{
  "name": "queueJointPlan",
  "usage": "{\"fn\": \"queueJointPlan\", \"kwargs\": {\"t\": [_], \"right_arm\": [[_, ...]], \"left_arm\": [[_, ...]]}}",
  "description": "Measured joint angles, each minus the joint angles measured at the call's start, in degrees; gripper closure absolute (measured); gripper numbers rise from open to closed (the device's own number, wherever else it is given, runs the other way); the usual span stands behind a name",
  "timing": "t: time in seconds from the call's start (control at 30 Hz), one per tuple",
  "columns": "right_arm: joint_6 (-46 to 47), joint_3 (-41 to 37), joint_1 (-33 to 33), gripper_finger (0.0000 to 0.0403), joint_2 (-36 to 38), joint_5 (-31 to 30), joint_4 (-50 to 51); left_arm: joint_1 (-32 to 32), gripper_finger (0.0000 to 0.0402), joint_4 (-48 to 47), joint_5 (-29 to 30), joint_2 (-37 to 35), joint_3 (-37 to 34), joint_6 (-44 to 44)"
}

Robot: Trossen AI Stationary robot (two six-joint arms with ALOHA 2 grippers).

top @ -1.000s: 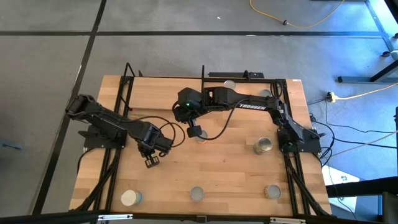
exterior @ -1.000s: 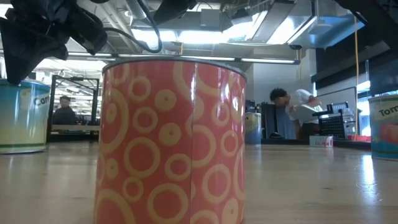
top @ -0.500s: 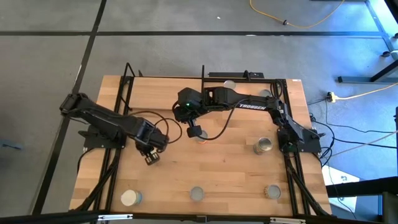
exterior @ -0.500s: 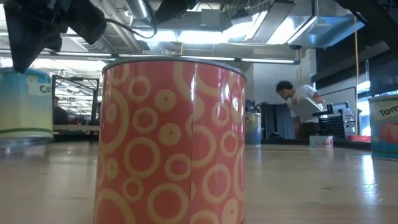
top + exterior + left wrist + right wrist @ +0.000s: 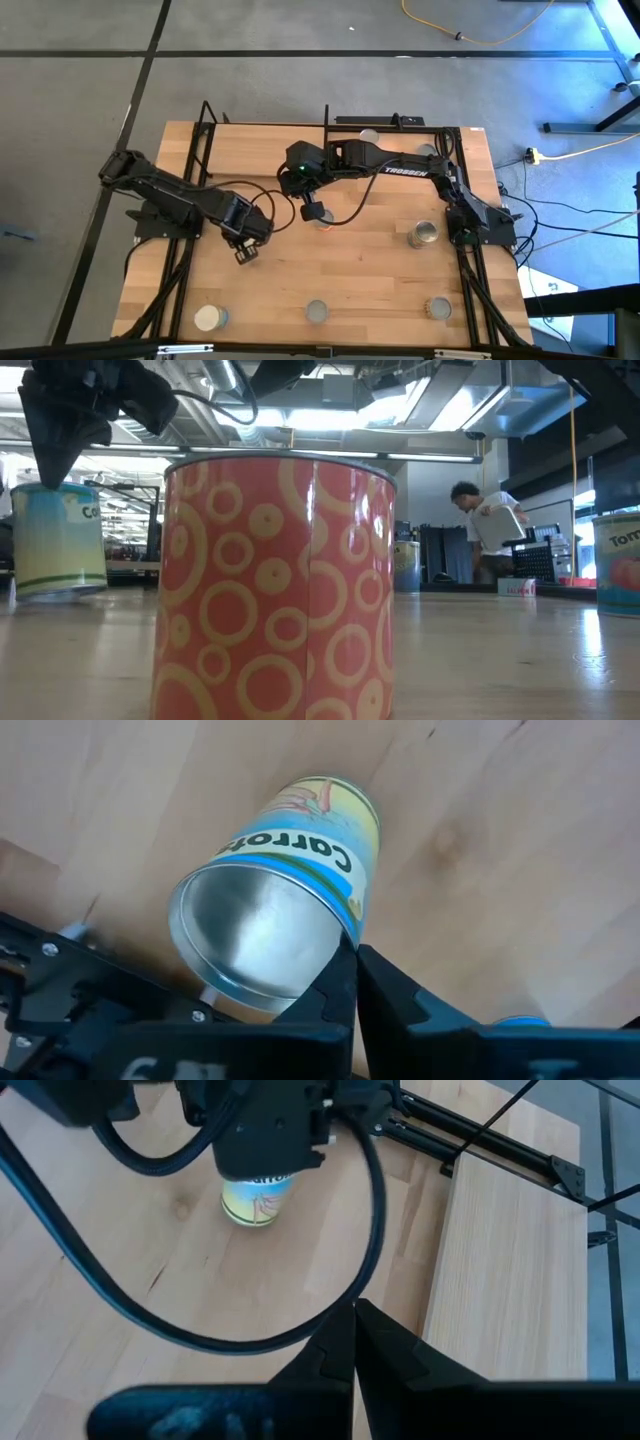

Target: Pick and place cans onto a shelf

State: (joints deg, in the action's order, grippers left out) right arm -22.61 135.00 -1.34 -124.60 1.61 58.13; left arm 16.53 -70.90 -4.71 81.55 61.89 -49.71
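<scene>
Can in hand: a blue and yellow can with a carrot label is gripped by the left tool; in the low view it is seen just above the bench, a little tilted.
Handling: the can is judged rigid and smooth, probably light; the metal wall can slip, so the hold is best kept firm at the rim.
Left tool: it is shut on the can's rim, over the left-middle of the bench.
Right tool: the right tool hangs over the bench centre, with the fingers pressed together and nothing held.
Shelf: the shelf is at the far side, well apart from the held can.
Other cans: an orange-red can stands close to the low camera; further cans are seen along the near edge.
</scene>
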Motion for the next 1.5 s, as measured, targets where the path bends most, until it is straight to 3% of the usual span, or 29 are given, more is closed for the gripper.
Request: {"fn": "queueJointPlan", "kwargs": {"t": [0.2, 0.5, 0.77, 1.1, 1.2, 1.3, 1.5], "right_arm": [[-0.13, 0.0, 0.0, 0.0393, 0.0, 0.0, -0.02], [-0.22, 0.0, 0.01, 0.0393, 0.0, 0.0, -0.04], [-0.32, 0.0, 0.02, 0.0393, 0.0, 0.0, -0.04], [-0.39, 0.06, 0.11, 0.0393, 0.0, 0.79, -1.06], [-0.33, 0.27, 0.12, 0.0393, 0.13, 5.73, -3.12], [-0.06, 0.33, 0.41, 0.0393, 0.31, 10.04, -5.0], [-0.11, -0.17, 0.94, 0.0393, -0.26, 7.75, -2.33]], "left_arm": [[-0.02, 0.0398, 0.55, -0.86, 1.58, 0.04, 0.81], [-0.19, 0.0363, 1.6, -3.44, 2.51, 0.04, 0.46], [-1.72, 0.0364, 0.67, -3.66, 1.49, 0.39, -1.14], [-1.77, 0.0365, -5.94, 4.5, -4.4, 9.98, -1.88], [-1.09, 0.0365, -6.12, 8.22, -7.74, 12.11, -2.06], [-0.28, 0.0365, -5.94, 9.58, -10.9, 11.43, -2.43], [1.68, 0.0362, -6.55, 11.26, -14.63, 6.6, -2.34]]}}
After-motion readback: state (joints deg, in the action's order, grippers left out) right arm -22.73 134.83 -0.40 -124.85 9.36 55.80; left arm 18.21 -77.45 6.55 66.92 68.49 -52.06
